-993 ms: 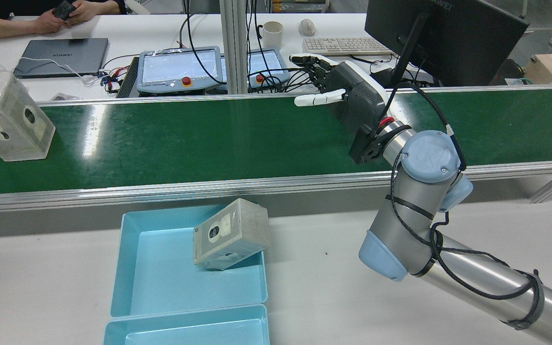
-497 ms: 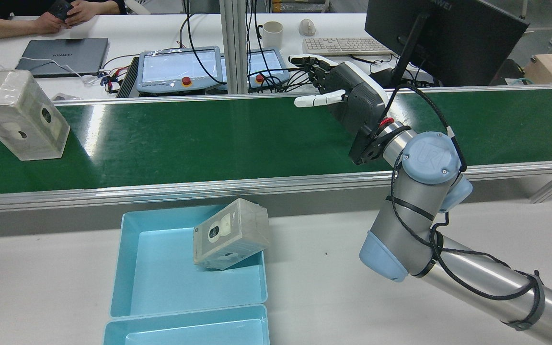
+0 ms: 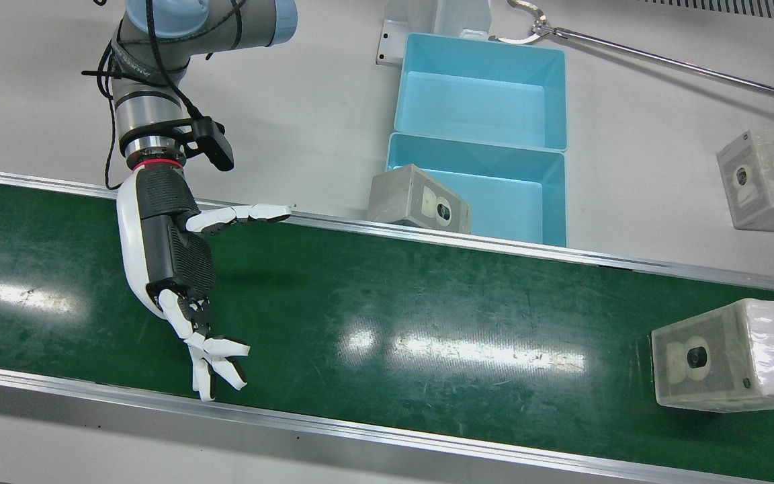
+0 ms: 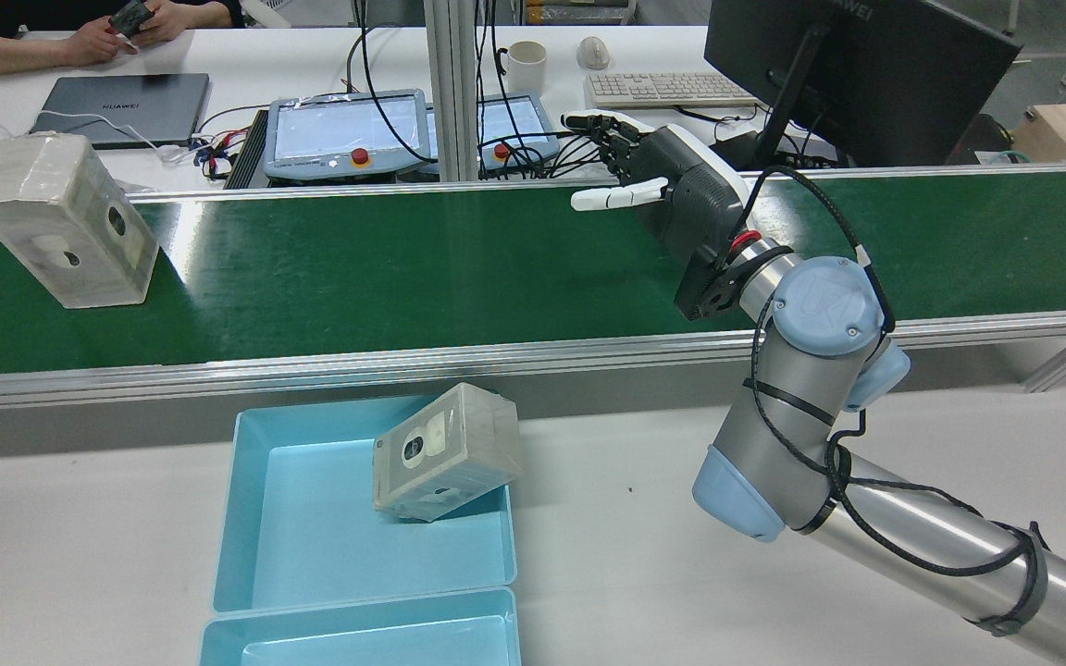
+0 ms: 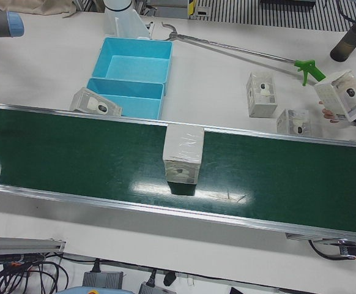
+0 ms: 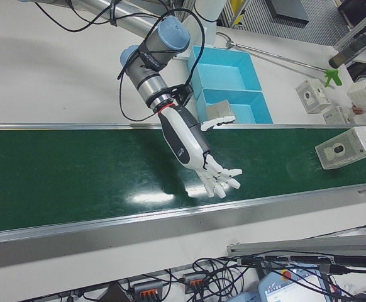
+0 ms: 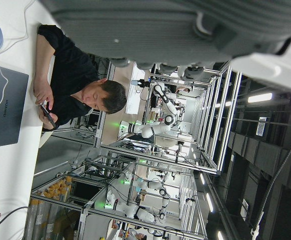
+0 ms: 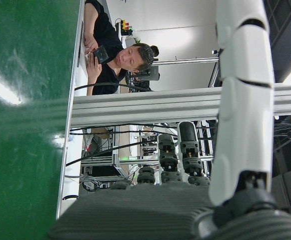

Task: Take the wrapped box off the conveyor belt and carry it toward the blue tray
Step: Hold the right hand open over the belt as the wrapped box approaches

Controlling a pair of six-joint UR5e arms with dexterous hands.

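Rear view shows the right hand [image 4: 672,180] poised above the far half of the long green conveyor belt [image 4: 422,268], its white and black fingers [image 4: 609,196] spread apart and holding nothing. The task's thing, a grey cardboard box wrapped in clear plastic film [image 4: 66,220] with a round camera printed on its face, stands upright on the belt near that view's left end, well apart from the hand; in the front view the same wrapped box [image 3: 736,355] sits at the belt's right end and the open hand [image 3: 170,259] near the left. Between them lies bare belt. The pale blue plastic tray [image 4: 362,504] sits on the white table just beside the belt's near rail, and a second film-wrapped box [image 4: 445,453] already leans tilted on its corner, half over the rim. The left hand is open, though how wide, and whether it is moving, I cannot tell: its own camera shows mostly the room, below a grey underside. The likely trouble is timing and grip. If the box arrives while the fingers are badly placed, they may knock the tall box over instead of enclosing it, and the slick film could let it slip in transit. A box carried to the tray could also strike the leaning one and tip it off the rim.
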